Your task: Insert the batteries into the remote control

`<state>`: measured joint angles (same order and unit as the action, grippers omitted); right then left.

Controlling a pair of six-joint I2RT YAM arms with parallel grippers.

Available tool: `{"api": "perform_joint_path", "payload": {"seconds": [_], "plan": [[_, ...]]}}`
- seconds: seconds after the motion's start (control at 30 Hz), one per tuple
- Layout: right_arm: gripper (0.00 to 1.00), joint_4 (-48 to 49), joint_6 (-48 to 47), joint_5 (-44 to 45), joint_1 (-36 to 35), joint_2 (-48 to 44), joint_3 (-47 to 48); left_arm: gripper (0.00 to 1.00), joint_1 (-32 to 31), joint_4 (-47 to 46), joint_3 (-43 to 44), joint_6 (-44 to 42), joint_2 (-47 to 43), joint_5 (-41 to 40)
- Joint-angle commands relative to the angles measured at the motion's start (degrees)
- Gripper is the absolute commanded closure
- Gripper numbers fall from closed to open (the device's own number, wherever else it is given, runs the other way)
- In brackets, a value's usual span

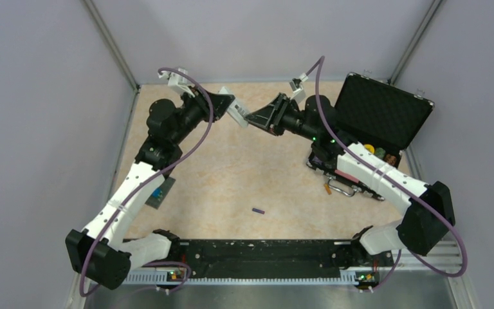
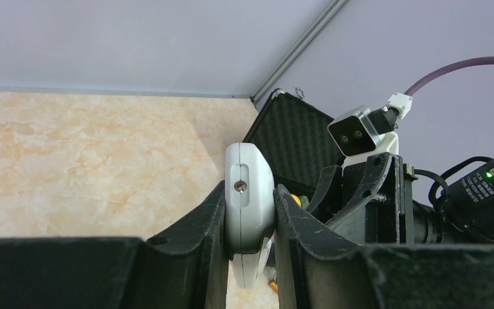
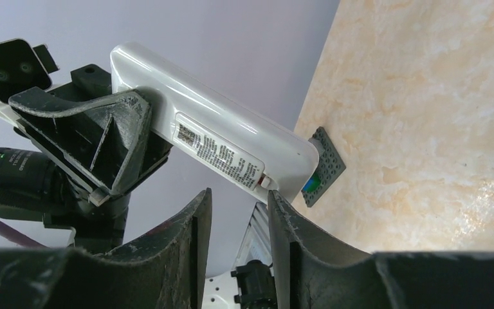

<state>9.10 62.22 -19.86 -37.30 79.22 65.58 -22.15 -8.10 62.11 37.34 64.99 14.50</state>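
Lying nearest my bases, on the marbled tabletop [image 1: 231, 174], is one dark purple battery [image 1: 258, 210], on its side and well apart from everything else. To its left, a dark grey card [image 1: 161, 192] with a blue patch lies flat, partly under my left arm [image 1: 128, 188]. To the right, beside my right arm [image 1: 373, 170], stands an open black case [image 1: 386, 112] with its foam-lined lid raised. Small coloured round pieces [image 1: 378, 151] sit in it, too small to name.

Farther back, above the far middle of the tabletop, my left jaws are clamped on the white remote control [image 1: 237, 113], holding it tilted and clear of the surface. In the left wrist view its rounded end faces the camera edge-on, with a single screw set in a slot. Both fingers [image 2: 199, 232] press against its sides.

My right jaws face it from the other side. They stand narrowly parted with nothing between them. One fingertip [image 3: 283, 225] is just at the corner of the remote's free end; whether it touches I cannot tell. A printed label [image 3: 215, 154] runs along the remote's long face.
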Motion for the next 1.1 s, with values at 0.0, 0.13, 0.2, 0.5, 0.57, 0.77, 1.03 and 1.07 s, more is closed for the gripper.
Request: {"api": "perform_joint_path", "payload": {"seconds": [0.0,0.13,0.2,0.5,0.57,0.77,1.03,1.07], "plan": [[0.63,4.2,0.5,-0.3,0.3,0.0,1.9,1.00,0.2,-5.7,-0.4,-0.8,-2.1,0.8],[0.63,6.2,1.2,-0.1,0.3,0.1,1.1,1.00,0.1,-6.1,-0.5,-0.6,-2.1,2.0],[0.65,7.0,1.6,-0.2,0.3,0.2,1.1,1.00,0.2,-6.1,-0.6,-0.7,-2.2,2.3],[0.68,6.5,2.4,0.3,0.3,0.0,0.2,1.00,0.1,-6.4,-1.3,-0.5,-2.8,1.4],[0.68,6.0,2.3,0.6,0.3,-0.3,0.1,1.00,0.2,-6.2,-1.5,-0.7,-2.8,1.1],[0.66,7.0,3.8,0.6,0.3,-0.4,-0.7,1.00,0.1,-6.1,-1.9,-0.8,-2.9,0.6],[0.66,7.1,4.4,1.4,0.3,-1.4,-2.7,1.00,0.1,-6.0,-2.2,-0.6,-3.0,-0.1],[0.66,7.0,4.5,1.5,0.3,-1.4,-2.9,1.00,0.1,-6.0,-2.2,-0.6,-2.9,0.0]]}}
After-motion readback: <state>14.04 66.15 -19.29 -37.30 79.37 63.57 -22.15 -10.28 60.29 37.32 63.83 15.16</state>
